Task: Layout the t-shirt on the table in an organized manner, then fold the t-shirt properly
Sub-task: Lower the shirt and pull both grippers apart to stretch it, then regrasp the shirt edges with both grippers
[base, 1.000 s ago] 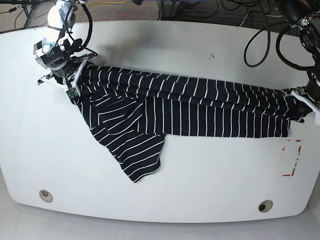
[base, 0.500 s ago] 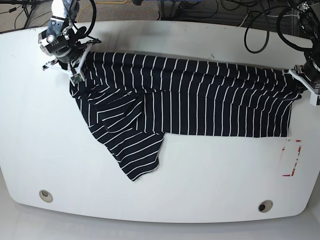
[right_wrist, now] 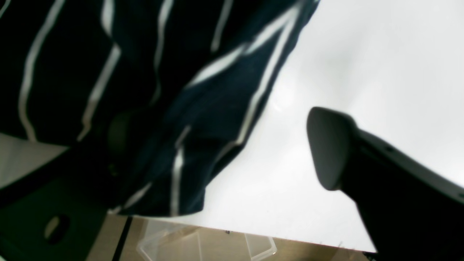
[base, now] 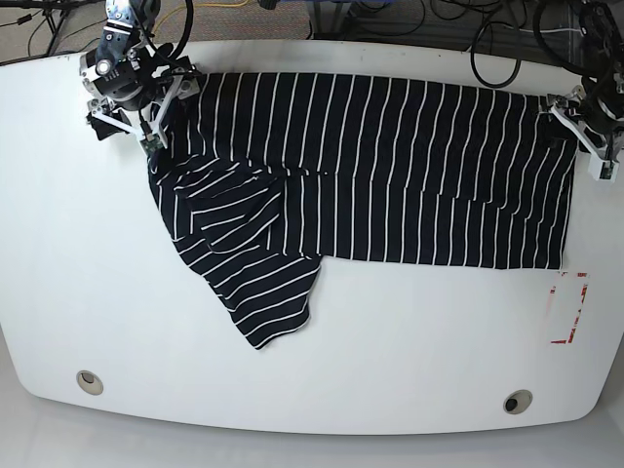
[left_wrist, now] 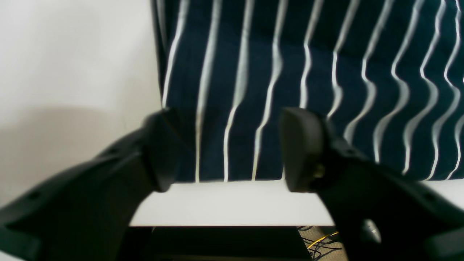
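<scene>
The large white smooth table [base: 419, 370] carries the dark navy t-shirt with thin white stripes [base: 390, 146], which lies along its far side, between the two arms. Compared with the earlier base pictures, the far edge of the cloth has moved farther from the near side, and the upper layer, which was a narrow rolled band, is now a wide and quite flat panel. The sleeve near the robot's right arm stays pointing to the near side, with creases above it. In my judgement, the laying-out has advanced well, but the crumpled part at that side still needs straightening before a proper fold.

The black left gripper [left_wrist: 232, 150] points down over the far corner of the shirt; its fingers are apart, with flat cloth visible between them, so it seems to have released it. The black right gripper [right_wrist: 224, 148] also has its fingers apart, at the other far corner. A bunched strip of fabric lies between them, close to one finger; whether it touches, I cannot tell. If this finger catches the strip while lifting, the corner could be pulled again.
</scene>
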Controlling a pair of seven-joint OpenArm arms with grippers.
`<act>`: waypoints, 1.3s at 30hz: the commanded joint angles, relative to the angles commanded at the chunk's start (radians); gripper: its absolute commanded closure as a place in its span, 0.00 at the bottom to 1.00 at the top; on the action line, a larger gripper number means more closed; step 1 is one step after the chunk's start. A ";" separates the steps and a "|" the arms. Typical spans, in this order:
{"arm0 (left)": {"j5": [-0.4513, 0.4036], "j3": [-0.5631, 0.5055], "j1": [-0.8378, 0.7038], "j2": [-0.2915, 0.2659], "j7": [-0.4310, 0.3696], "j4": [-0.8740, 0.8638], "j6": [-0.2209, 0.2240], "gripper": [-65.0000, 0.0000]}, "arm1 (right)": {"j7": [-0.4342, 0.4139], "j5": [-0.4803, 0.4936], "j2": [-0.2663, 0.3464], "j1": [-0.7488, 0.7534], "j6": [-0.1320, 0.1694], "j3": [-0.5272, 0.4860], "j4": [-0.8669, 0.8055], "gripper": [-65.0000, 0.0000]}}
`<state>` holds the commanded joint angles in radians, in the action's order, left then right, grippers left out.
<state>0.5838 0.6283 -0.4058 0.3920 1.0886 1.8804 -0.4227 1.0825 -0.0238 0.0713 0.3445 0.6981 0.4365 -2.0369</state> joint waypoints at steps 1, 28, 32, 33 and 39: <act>0.000 0.002 0.003 0.000 0.014 0.000 0.000 0.36 | 0.000 0.000 0.000 -0.006 0.000 0.000 0.000 0.03; -0.124 -0.014 0.551 -0.006 0.117 -0.114 0.005 0.36 | 0.021 -0.006 -0.026 -0.503 0.000 0.097 0.222 0.03; -0.149 -0.031 0.617 -0.008 0.115 -0.199 0.005 0.36 | -0.038 -0.006 -0.025 -0.537 0.000 0.091 0.327 0.03; -0.149 -0.031 0.631 -0.008 0.110 -0.219 0.005 0.36 | -0.046 -0.006 -0.021 -0.548 0.000 0.091 0.351 0.03; -0.160 -0.060 0.664 -0.006 -0.018 -0.344 0.005 0.36 | -0.133 -0.008 -0.005 -0.594 0.000 0.091 0.511 0.04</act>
<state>0.4242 0.5685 0.2585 0.3859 1.0702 1.5367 -0.4181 0.9490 -0.0315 0.0667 -0.2493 0.6981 0.5271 -1.5259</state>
